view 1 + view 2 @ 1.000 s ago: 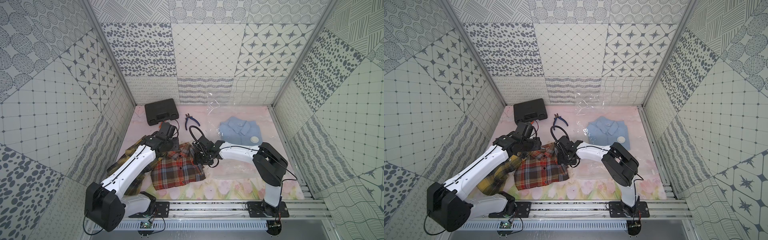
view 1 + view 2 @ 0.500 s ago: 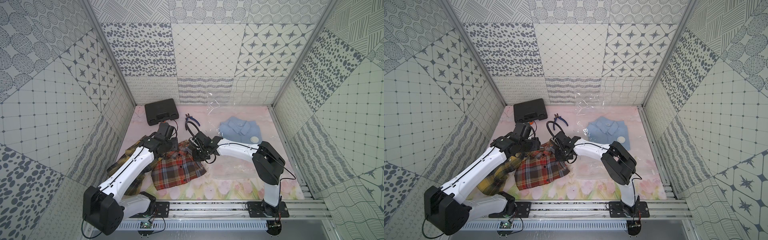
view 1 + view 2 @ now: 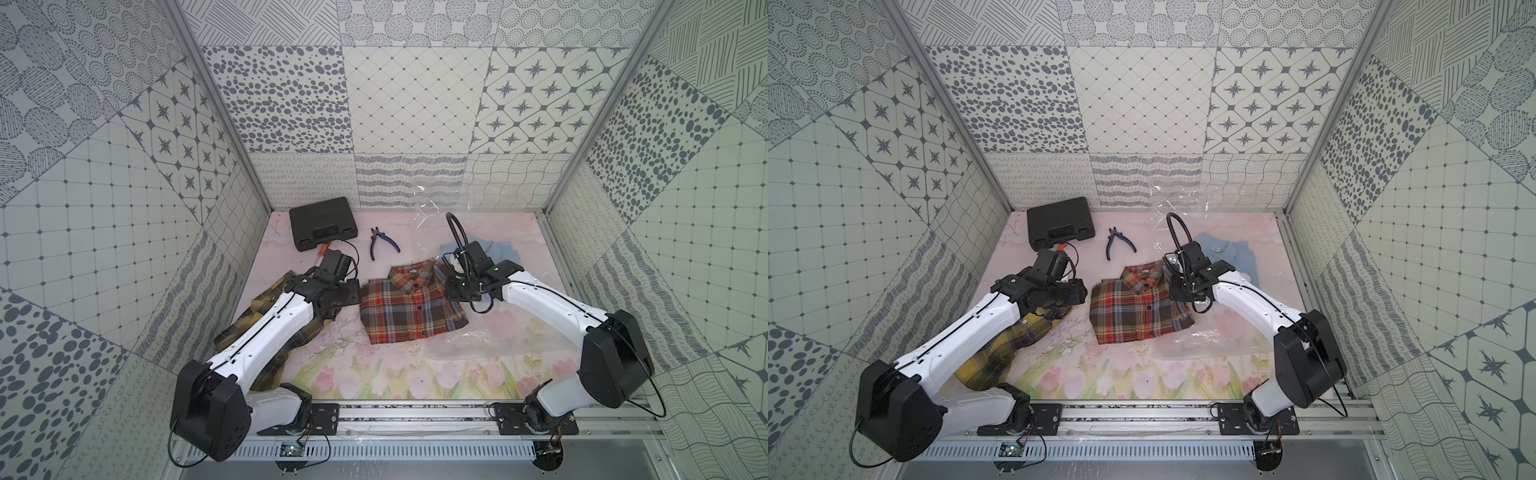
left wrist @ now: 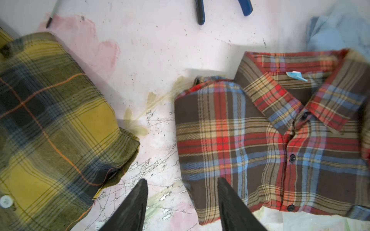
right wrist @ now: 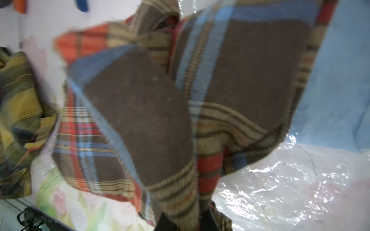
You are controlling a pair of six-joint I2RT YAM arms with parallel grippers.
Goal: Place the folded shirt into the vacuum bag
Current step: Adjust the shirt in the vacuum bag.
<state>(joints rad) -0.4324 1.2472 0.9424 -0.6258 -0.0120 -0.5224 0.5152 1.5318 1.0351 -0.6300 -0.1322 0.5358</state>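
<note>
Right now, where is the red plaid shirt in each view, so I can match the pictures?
Both top views: the red plaid shirt lies mid-table, between the arms.
Left wrist: it lies flat, collar showing, ahead of the open left gripper.
Right wrist: blurred cloth fills the middle, pinched by the right gripper.
Shared landmark: the yellow plaid shirt, beside it in every view.

We see a booth closed by three walls: a back wall (image 3: 390, 124), a left wall (image 3: 95, 216) and a right wall (image 3: 681, 216), all in grey-on-white patchwork panels of dots, stars, grids, waves and hatching. Metal posts (image 3: 216, 104) run down both back corners. The floor (image 3: 386, 374) is a pale pink mat, scuffed and speckled, with tulips printed along its near edge. In front of it we find a metal rail (image 3: 415, 411) and a slotted strip (image 3: 415, 451). The light is even and soft.
</note>
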